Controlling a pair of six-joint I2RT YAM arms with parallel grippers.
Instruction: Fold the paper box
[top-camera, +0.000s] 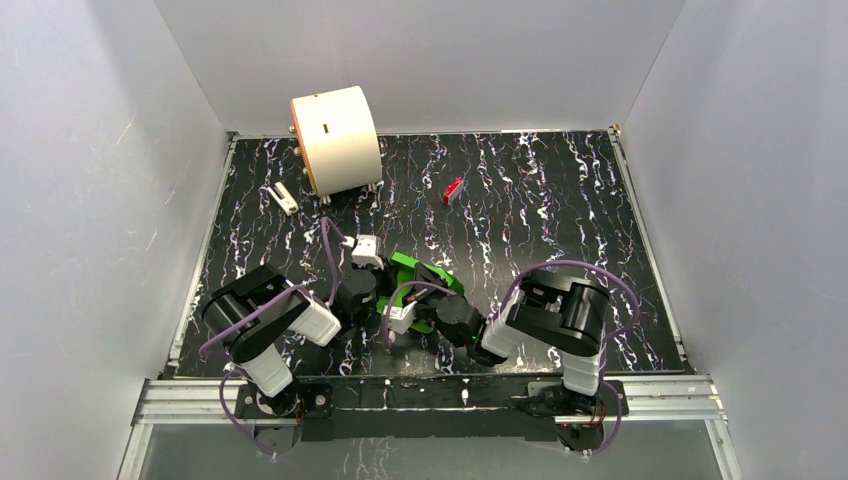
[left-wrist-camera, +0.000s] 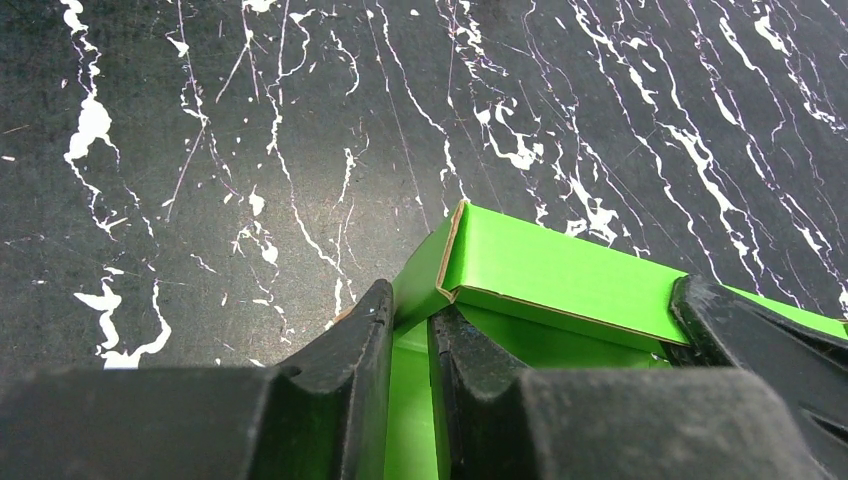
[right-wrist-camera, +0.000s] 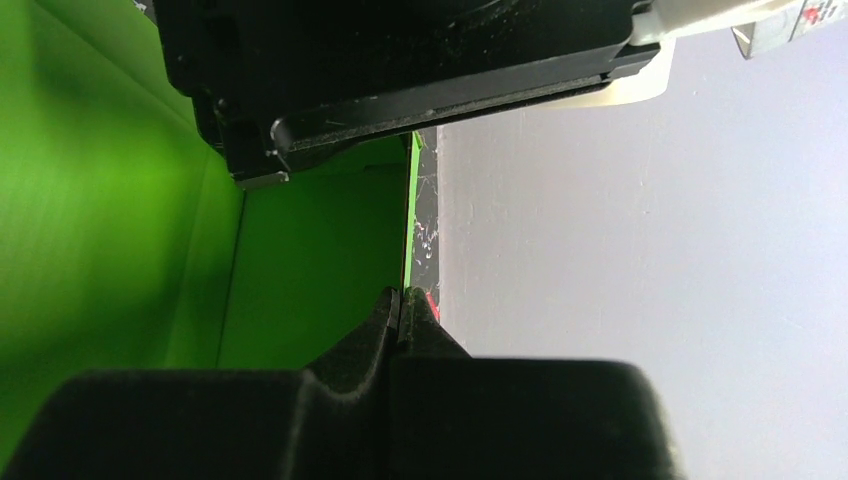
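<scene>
Bright green paper box (top-camera: 430, 275) down on the black table with white streaks (top-camera: 560, 220), near the front edge, right between the two arms. Partly folded up, with thin walls standing and one corner pointing away in the left wrist view.

Left gripper (left-wrist-camera: 410, 340) nearly closed, with only a thin gap. Pinching one green wall just by that corner, one finger outside and one finger inside.

Right gripper (right-wrist-camera: 402, 310) squeezed almost all the way together too, nipping the thin edge of another green wall. Wide green inside of the box beside it.

Both grippers touching the box and very near each other.

Small red block (top-camera: 453, 190) farther back on the table, well apart from the box. Big cream cylinder (top-camera: 335, 140) at the back left, also well apart.
</scene>
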